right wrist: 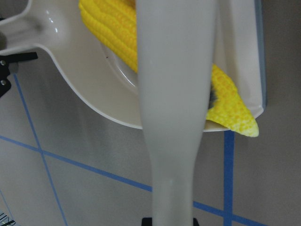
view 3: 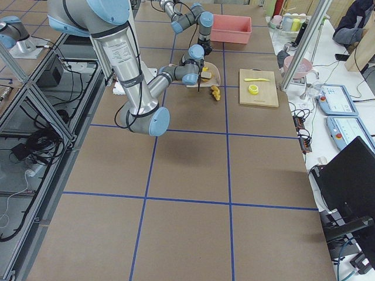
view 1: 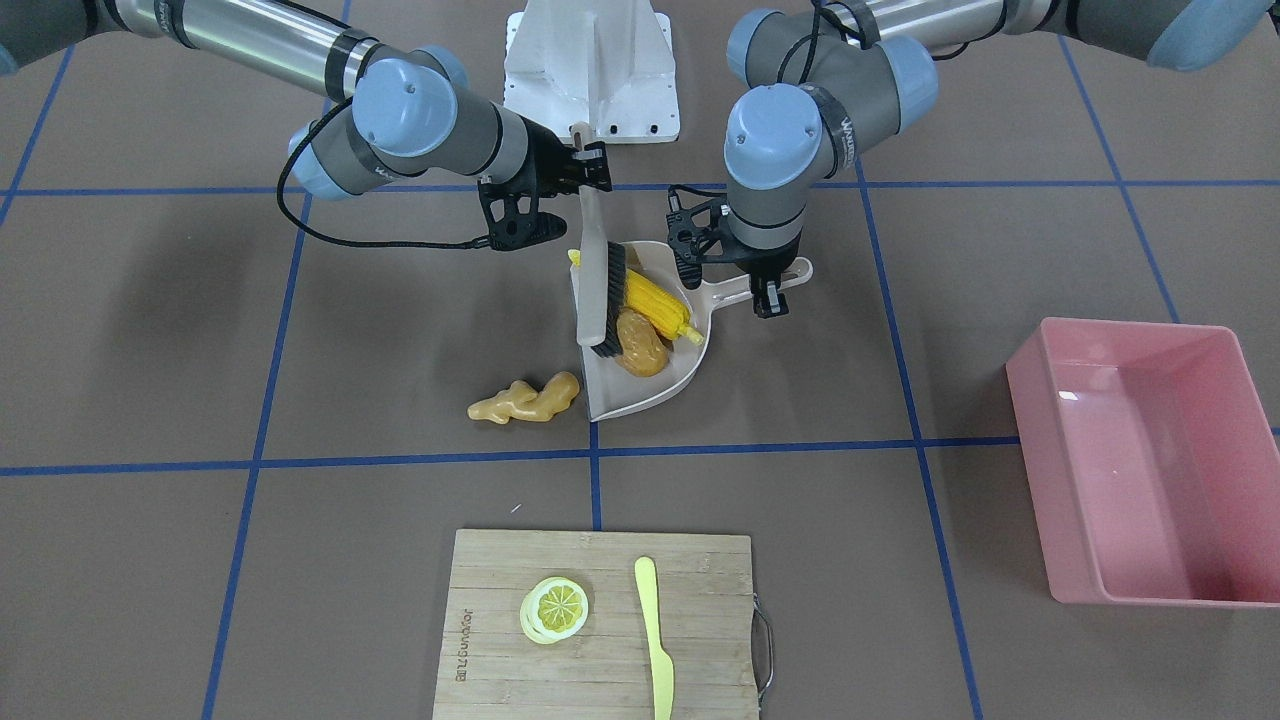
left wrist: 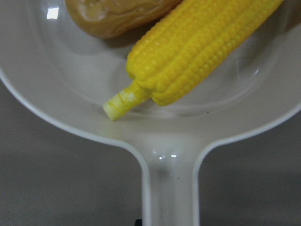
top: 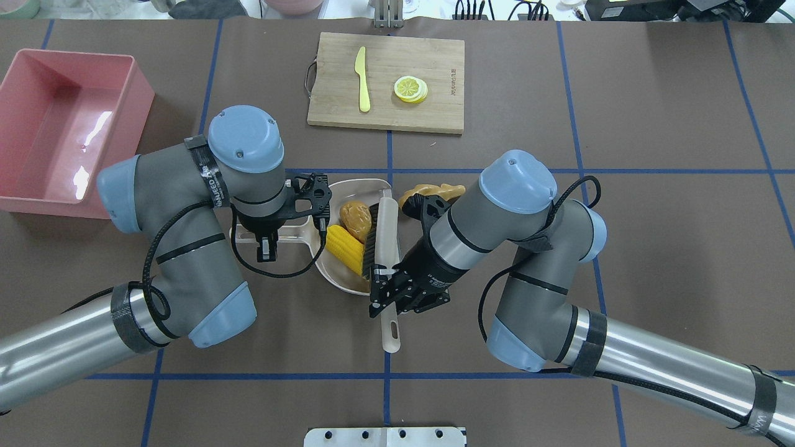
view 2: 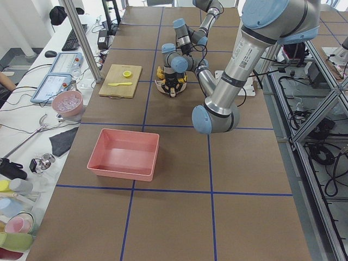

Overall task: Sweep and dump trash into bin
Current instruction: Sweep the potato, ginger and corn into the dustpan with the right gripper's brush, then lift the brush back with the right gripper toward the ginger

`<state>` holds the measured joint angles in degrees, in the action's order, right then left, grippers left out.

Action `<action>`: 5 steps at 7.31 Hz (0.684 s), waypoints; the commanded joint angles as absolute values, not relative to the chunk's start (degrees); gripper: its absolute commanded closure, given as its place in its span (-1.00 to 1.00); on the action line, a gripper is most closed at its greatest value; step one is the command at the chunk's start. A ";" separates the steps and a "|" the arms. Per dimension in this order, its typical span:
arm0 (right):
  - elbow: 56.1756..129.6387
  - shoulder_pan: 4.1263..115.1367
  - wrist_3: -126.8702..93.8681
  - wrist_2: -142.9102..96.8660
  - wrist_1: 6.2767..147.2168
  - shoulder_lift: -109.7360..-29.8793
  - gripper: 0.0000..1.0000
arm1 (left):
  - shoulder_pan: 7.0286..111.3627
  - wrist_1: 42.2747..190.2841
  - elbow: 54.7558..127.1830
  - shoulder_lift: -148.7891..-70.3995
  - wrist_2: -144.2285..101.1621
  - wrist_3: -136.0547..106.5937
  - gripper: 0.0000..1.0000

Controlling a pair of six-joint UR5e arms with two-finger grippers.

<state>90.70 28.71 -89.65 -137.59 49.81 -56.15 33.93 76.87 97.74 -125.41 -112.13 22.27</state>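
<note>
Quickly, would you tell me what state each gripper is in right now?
Left gripper: closed on the dustpan handle.
Right gripper: closed on the brush.

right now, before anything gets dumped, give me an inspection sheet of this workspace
surface: brown table with a blue tape grid; no spills seen.
job's things: corn and potato lie in the dustpan; ginger is on the table at the pan's mouth; bin is empty.
clutter: board with a lemon slice and a knife, away from the pan.
grippers: left fingers are shut on the dustpan handle; right fingers are shut on the brush, bristles against corn and potato.
cables: black wrist cables hang in loops; no snag seen.
surroundings: side desk with tablets.
</note>
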 commanded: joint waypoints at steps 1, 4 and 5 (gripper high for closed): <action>91.49 33.89 -89.82 -142.52 50.19 -57.12 1.00 | 33.93 77.52 97.73 -124.98 -112.15 22.24 1.00; 91.67 43.74 -85.36 -150.20 49.57 -62.48 1.00 | 34.01 77.61 97.82 -124.89 -112.15 22.24 1.00; 91.58 44.73 -82.56 -150.12 49.57 -64.14 1.00 | 34.01 77.78 97.82 -124.72 -112.15 22.24 1.00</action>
